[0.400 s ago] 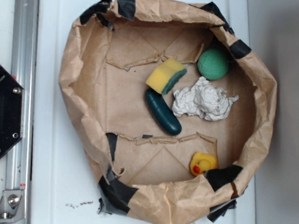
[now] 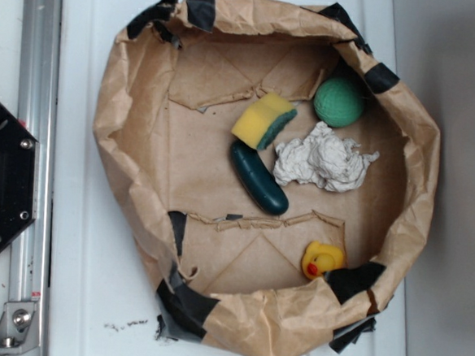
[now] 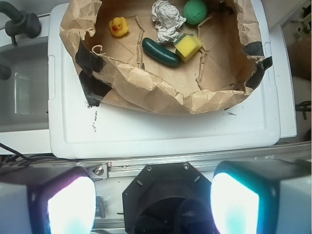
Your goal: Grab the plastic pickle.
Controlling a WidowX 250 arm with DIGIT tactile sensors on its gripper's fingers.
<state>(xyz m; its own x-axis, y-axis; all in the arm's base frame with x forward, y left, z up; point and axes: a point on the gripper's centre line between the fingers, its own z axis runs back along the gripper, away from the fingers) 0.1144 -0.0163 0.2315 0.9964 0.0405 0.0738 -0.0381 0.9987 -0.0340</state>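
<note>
A white lid [image 2: 94, 241] carried a taped paper nest [image 2: 138, 81]. Only the wrist view showed the gripper [image 3: 153, 202]: its fingers [image 3: 70, 204] stood wide apart at the bottom edge, well short of the nest. The exterior view showed none of it. The pickle [image 2: 259, 178] lay on the nest floor, one end touching the sponge [image 2: 263, 120], its long axis diagonal in both views, just beside the wad [image 2: 324, 158]. A ball [image 2: 339, 101] and duck [image 2: 323, 259] sat apart.
</note>
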